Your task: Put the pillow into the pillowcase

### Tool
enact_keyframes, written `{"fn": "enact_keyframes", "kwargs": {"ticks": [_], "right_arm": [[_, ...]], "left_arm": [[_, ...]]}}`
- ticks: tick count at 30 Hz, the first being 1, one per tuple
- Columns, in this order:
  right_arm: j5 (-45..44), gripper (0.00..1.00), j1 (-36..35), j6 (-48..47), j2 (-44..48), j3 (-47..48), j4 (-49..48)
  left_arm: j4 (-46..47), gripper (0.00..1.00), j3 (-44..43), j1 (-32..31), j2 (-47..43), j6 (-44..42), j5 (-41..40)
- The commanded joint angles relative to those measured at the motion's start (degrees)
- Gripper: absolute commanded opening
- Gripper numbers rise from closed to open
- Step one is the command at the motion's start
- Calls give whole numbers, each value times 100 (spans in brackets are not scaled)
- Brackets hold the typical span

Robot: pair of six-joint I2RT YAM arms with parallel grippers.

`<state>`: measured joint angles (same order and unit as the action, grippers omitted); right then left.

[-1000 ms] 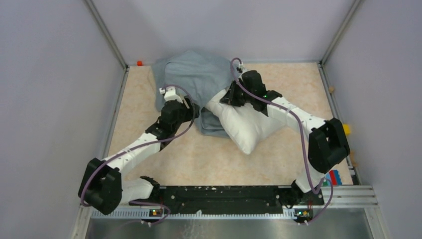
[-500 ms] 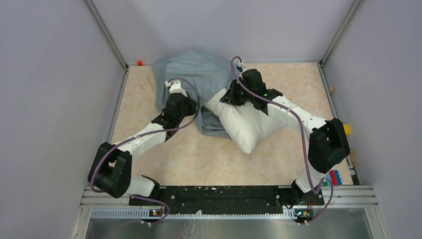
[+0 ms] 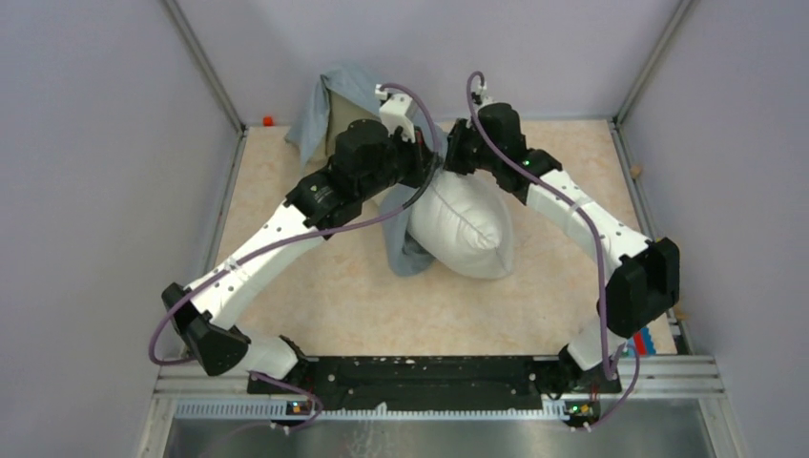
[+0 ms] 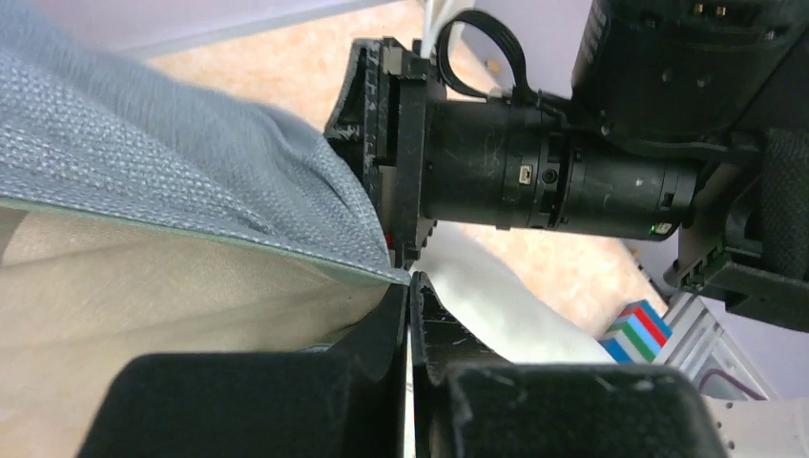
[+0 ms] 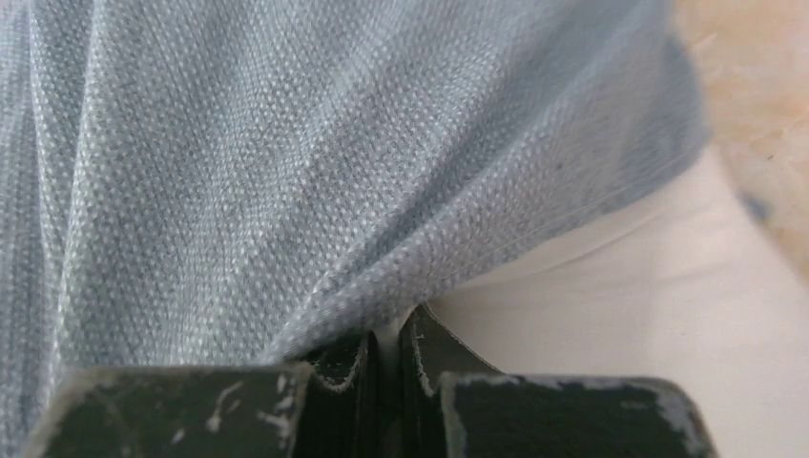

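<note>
The white pillow (image 3: 467,224) lies mid-table, its top end under both grippers. The grey-blue pillowcase (image 3: 329,100) is lifted off the table behind my left arm, and a fold of it hangs down along the pillow's left side. My left gripper (image 3: 431,162) is shut on the pillowcase's hem (image 4: 286,243), whose pale inner side shows below, with the pillow (image 4: 496,305) just to the right. My right gripper (image 3: 456,153) sits close beside the left one. In the right wrist view it (image 5: 391,334) is shut on the pillow's corner (image 5: 286,172), with the pillowcase (image 5: 649,343) alongside.
Grey walls and metal posts enclose the tan table (image 3: 286,277). A small red object (image 3: 268,121) sits at the back left corner. Striped coloured blocks (image 3: 641,339) lie at the front right edge, also seen as blocks (image 4: 637,329) in the left wrist view.
My left gripper shut on the pillowcase's edge, then rose and swung right to meet the right gripper, lifting the cloth. The pillow stayed mid-table beneath them.
</note>
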<state>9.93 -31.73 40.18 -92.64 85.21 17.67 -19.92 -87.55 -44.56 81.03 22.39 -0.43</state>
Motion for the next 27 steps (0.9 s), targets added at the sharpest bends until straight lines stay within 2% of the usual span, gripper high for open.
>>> {"fn": "enact_keyframes", "kwargs": {"ticks": [1,5,9,10,11,12,15,19,23,27], "right_arm": [[-278,0,-29,871,326,319,-647],[-282,0,30,1554,516,-388,-1201],[152,0,139,1517,192,-295,-1090],[221,6,192,1408,175,-288,-1040],[256,18,240,1250,195,-280,-974],[288,34,297,1029,221,-209,-869],[222,51,488,335,286,300,-8],[-72,63,612,-431,533,1066,762],[-326,66,614,-1065,664,1708,1544],[-814,72,614,-1661,1258,1639,2097]], "left_arm": [[-94,0,-587,-92,18,44,684],[-386,0,-988,43,264,133,813],[-753,0,-1448,74,586,130,660],[-868,0,-1507,134,675,177,603],[-894,0,-1464,218,734,238,593],[-854,0,-1338,329,749,335,611],[-427,0,-665,766,710,694,954],[48,0,-292,1016,712,918,1076],[160,0,-320,1122,892,934,1160],[192,0,-410,1197,1093,916,1216]]}}
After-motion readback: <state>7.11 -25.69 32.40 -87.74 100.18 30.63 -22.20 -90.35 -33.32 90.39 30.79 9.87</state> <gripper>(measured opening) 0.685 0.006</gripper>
